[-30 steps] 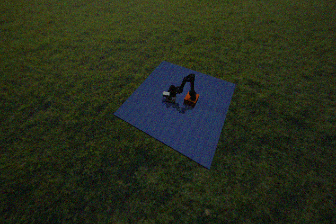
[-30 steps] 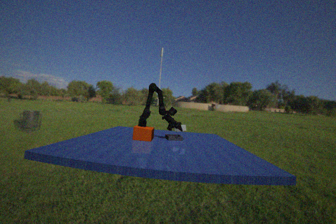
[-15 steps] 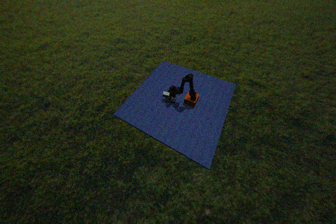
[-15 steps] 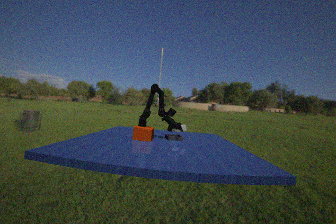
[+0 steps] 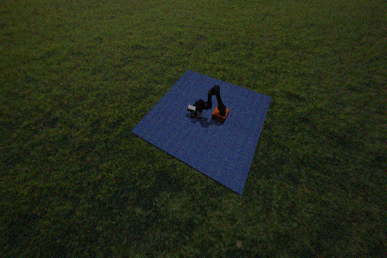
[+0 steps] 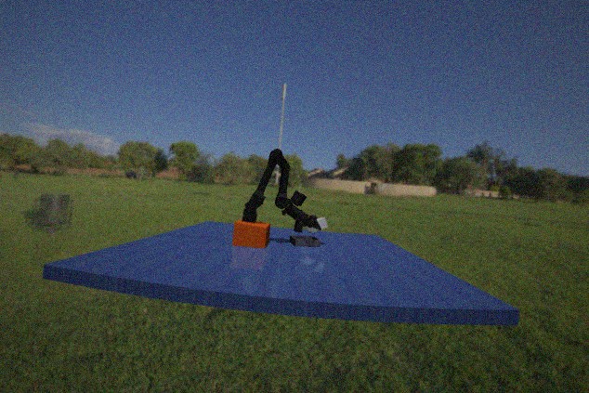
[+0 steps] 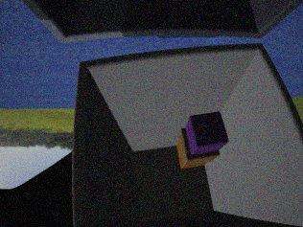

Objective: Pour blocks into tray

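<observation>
A: What are the fingers (image 5: 193,108) (image 6: 317,223) doing?
B: They are clamping the pale grey, square-sided cup (image 5: 191,108) (image 6: 322,223) (image 7: 163,90), and it is hanging above the blue tabletop (image 5: 218,149) (image 6: 285,283) (image 7: 38,61), near the shallow dark-grey tray (image 6: 305,242) (image 7: 91,35).
A: And the small blocks?
B: A purple cube (image 7: 207,130) and an orange cube (image 7: 184,154) are showing inside the cup — so I am judging that the pouring is not finished.
A: How are we doing this step well?
B: By keeping the grip firm, centring the mouth over the tray, and turning slowly but far enough, because blocks may be sticking in a corner. The tray's rim must not be catching the cup.
A: Which way is the cup pointing?
B: It is leaning, not standing upright. Its mouth is opening towards the wrist camera, with one rim edge facing the tray; its long axis is slanting, but the exact angle I cannot tell.
</observation>
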